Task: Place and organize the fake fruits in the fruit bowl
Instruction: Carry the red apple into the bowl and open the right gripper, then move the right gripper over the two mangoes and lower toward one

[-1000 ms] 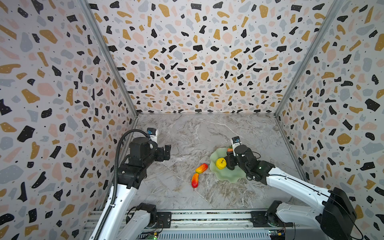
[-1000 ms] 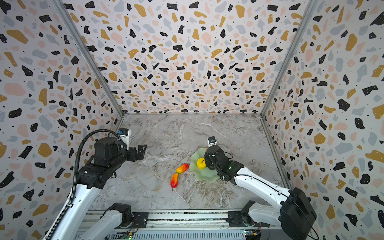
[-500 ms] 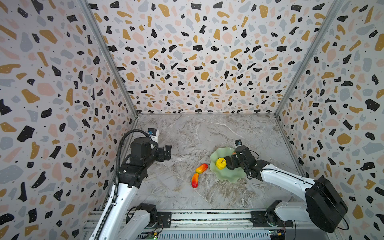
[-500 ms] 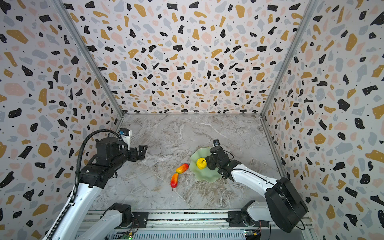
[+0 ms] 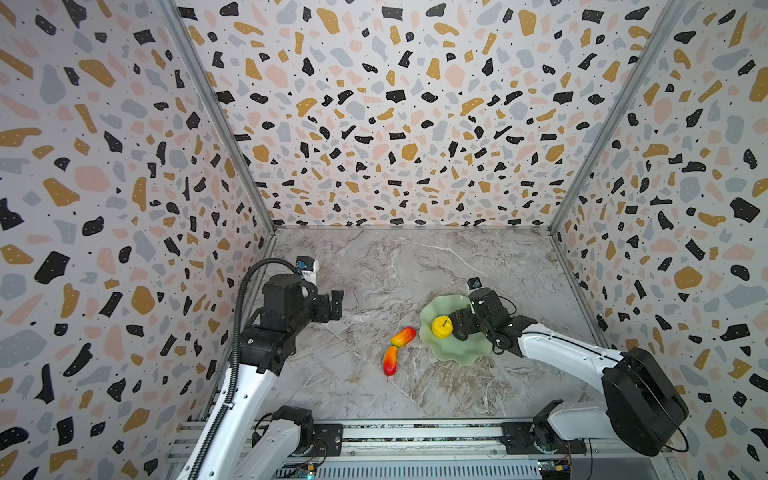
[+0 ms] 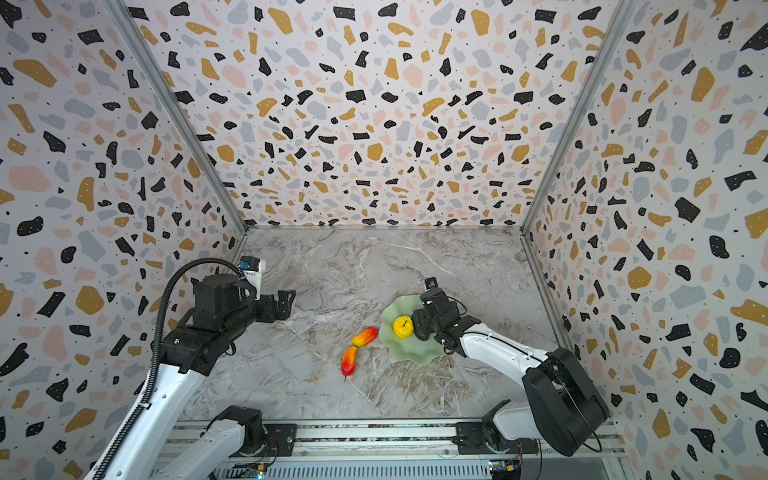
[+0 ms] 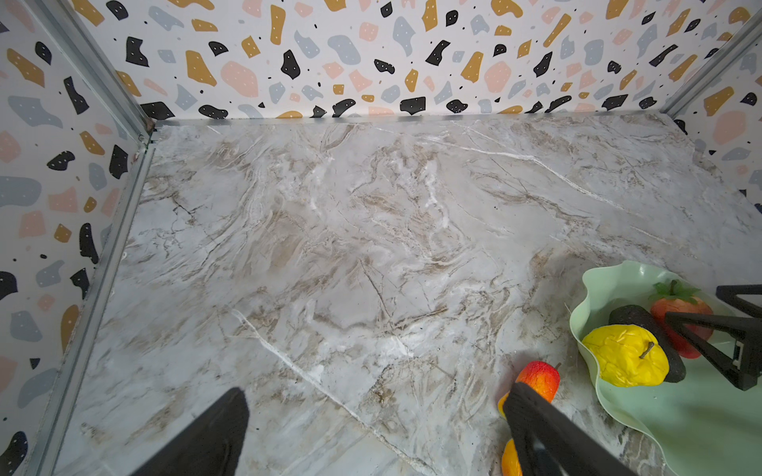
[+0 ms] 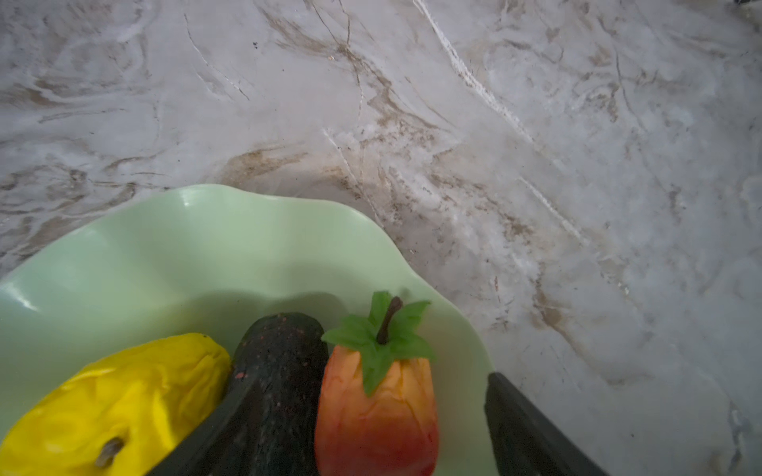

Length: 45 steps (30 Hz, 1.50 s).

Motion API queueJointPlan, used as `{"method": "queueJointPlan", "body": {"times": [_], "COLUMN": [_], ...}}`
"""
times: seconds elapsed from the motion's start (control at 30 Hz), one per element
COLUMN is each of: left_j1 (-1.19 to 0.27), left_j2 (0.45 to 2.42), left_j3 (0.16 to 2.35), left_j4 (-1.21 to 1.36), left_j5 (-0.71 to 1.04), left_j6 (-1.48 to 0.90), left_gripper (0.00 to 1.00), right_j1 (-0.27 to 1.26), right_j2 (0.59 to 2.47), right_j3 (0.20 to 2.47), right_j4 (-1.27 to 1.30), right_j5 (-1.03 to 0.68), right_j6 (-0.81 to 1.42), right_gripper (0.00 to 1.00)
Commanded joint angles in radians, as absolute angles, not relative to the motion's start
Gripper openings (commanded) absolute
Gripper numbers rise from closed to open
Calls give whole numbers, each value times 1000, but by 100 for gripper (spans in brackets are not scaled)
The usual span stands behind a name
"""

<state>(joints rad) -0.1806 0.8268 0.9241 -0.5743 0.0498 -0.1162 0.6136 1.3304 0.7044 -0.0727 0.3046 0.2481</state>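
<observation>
The pale-green fruit bowl sits right of centre. In it lie a yellow fruit, a blackish oval one and a red strawberry with a green top. My right gripper hangs low over the bowl and is open. The strawberry rests between its fingers with a gap on one side. Two red-orange oblong fruits lie on the table just left of the bowl. My left gripper hovers open and empty at the left.
The marble tabletop is boxed in by speckled walls on three sides. A metal rail with both arm bases runs along the front edge. In the left wrist view one left finger partly covers the nearer red-orange fruit.
My right gripper has opened and let the strawberry rest in the bowl beside the blackish fruit. The left arm has barely moved.
</observation>
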Motion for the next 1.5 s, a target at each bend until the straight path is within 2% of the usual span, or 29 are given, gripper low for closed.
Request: {"method": "queueJointPlan", "body": {"times": [0.0, 0.2, 0.33, 0.6, 0.9, 1.2, 1.37, 1.47], "left_j1": [-186, -186, -186, -186, -186, -186, -186, -186], "left_j2": [821, 819, 816, 812, 819, 811, 813, 812], "left_j3": [920, 920, 922, 925, 927, 913, 910, 908], "left_j4": [-544, -548, -552, -553, -551, -543, -539, -540], "left_j5": [58, 57, 53, 51, 39, 36, 37, 35], "left_j6": [-112, -114, -113, -109, -97, -94, -92, -92], "left_gripper": [100, 100, 100, 100, 100, 100, 100, 100], "right_j1": [647, 791, 879, 914, 945, 956, 960, 963], "right_j2": [1241, 1271, 1372, 1540, 1765, 1837, 1892, 1920], "right_j3": [788, 936, 1025, 1188, 1335, 1330, 1338, 1345], "right_j4": [-112, -224, -299, -386, -485, -490, -460, -450], "right_j5": [290, 22, -14, -132, -110, -108, -71, -57], "right_j6": [160, -130, -351, -674, -752, -774, -766, -754], "right_gripper": [99, 99, 99, 99, 97, 95, 89, 82]}}
